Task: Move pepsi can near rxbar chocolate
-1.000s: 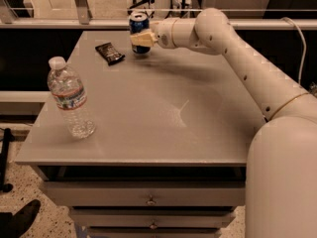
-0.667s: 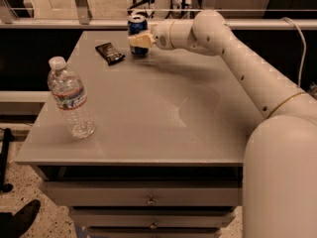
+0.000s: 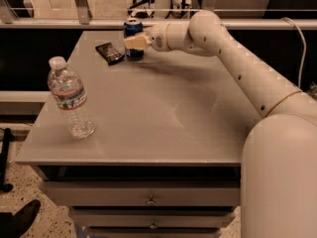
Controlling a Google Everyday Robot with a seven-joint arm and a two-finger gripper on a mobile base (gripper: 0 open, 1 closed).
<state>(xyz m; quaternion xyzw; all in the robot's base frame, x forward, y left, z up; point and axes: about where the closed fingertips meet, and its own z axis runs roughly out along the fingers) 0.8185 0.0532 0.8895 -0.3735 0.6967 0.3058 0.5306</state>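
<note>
The pepsi can (image 3: 132, 29), dark blue with a silver top, stands upright at the far side of the grey table (image 3: 148, 113). The rxbar chocolate (image 3: 109, 52), a flat black wrapper, lies just left of the can with a small gap between them. My gripper (image 3: 134, 42) reaches in from the right and is opening around the can. One cream finger (image 3: 138, 41) crosses the can's front; the other is hidden behind the can. The can's base is at the table surface.
A clear plastic water bottle (image 3: 71, 98) with a white cap stands near the table's front left. My arm (image 3: 237, 63) stretches across the right side of the table. Drawers (image 3: 148, 200) sit under the tabletop. A rail and chairs are behind the far edge.
My gripper and the pepsi can have shifted slightly left, closer to the rxbar chocolate. The bar and the water bottle have not moved.
</note>
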